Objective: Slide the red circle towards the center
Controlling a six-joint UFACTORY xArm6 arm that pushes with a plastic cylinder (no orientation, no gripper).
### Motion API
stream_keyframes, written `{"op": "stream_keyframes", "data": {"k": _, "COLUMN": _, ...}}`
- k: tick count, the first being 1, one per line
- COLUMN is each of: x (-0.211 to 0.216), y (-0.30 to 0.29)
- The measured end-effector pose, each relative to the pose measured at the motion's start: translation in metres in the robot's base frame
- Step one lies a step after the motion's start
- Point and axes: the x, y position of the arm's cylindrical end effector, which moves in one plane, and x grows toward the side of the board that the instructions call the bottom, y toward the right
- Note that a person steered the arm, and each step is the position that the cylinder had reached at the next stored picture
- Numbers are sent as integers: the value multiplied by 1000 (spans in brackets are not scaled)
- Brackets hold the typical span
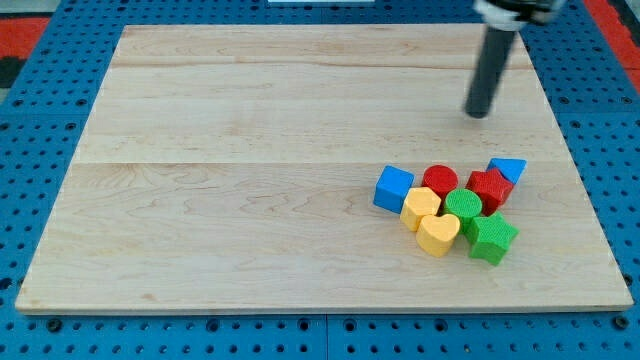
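The red circle (439, 180) sits in a tight cluster of blocks at the view's lower right. It is just clear of the blue cube (393, 188) on its left, touches a yellow block (420, 207) below and a green circle (463, 205) at its lower right, and is just clear of a red star-like block (488, 188) on its right. A blue triangle (508, 169) lies at the cluster's upper right. A yellow heart (437, 233) and a green star (492, 238) lie at the bottom. My tip (479, 112) stands above the cluster, apart from all blocks.
The blocks rest on a pale wooden board (250, 150) framed by a blue pegboard (40, 40). The board's right edge runs close to the cluster.
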Motion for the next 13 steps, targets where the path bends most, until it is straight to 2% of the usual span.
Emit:
{"op": "stream_keyframes", "data": {"k": 1, "x": 44, "y": 59}}
{"op": "stream_keyframes", "data": {"k": 2, "x": 103, "y": 83}}
{"op": "stream_keyframes", "data": {"k": 4, "x": 200, "y": 83}}
{"op": "stream_keyframes", "data": {"k": 5, "x": 224, "y": 55}}
{"op": "stream_keyframes", "data": {"k": 7, "x": 227, "y": 14}}
{"op": "stream_keyframes", "data": {"k": 13, "x": 110, "y": -86}}
